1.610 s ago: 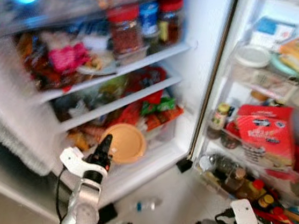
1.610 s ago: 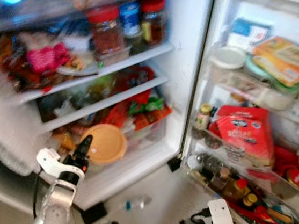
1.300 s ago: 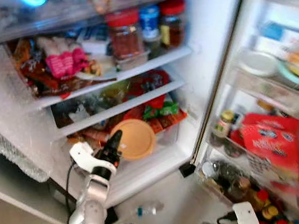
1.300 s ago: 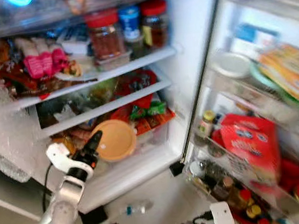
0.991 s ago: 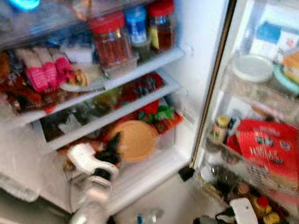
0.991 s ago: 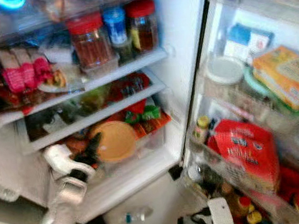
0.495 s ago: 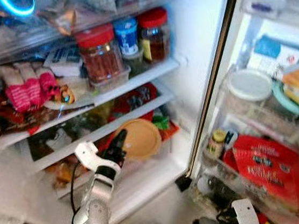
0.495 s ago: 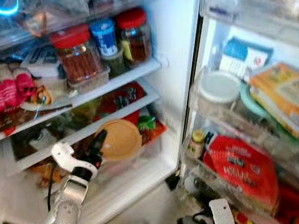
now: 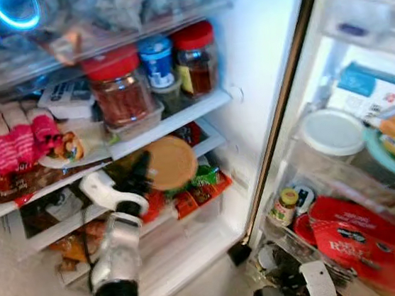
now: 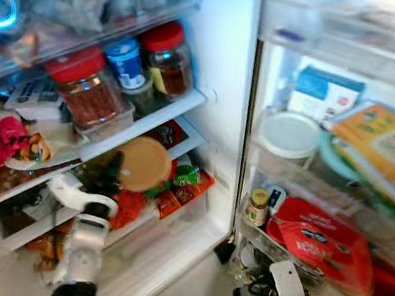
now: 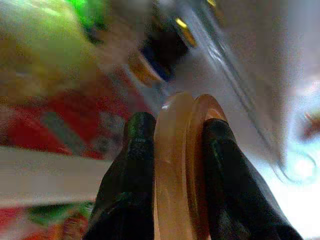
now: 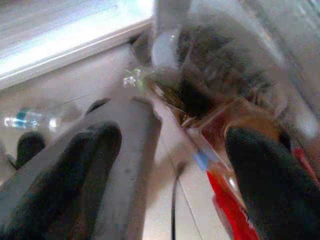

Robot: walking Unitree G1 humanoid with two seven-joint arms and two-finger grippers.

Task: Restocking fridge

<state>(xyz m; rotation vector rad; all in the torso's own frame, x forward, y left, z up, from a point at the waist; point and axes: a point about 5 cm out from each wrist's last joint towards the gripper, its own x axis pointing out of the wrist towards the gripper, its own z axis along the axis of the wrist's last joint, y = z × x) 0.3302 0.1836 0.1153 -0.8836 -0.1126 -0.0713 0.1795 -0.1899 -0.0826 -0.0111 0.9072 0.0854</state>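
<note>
Left wrist view shows the left gripper [image 11: 172, 165] clamped on a shallow round tub with a tan lid [image 11: 181, 165], one black finger [image 11: 132, 185] pressed to the lid and one to the bottom, so the whole tub's depth separates them. From the head camera the left gripper [image 9: 142, 174] is raised in front of the open fridge [image 9: 258, 55], holding the tub on edge, its round face turned outward toward the camera and slightly up, level with the front lip of the middle shelf [image 9: 173, 122] and in front of the red and green packets [image 9: 195, 191] below it. The tub is round, so no long axis can be told. On the middle shelf stand three jars: a large red-capped jar [image 9: 118, 89], a blue-capped jar [image 9: 157, 61] and a smaller red-capped jar [image 9: 194, 59]. Right wrist view shows the right gripper [image 12: 170, 165] hanging low with its two fingers [image 12: 75, 165] spread wide and nothing between them, above the floor [image 12: 75, 90], where one plastic bottle [image 12: 25, 120] lies.
</note>
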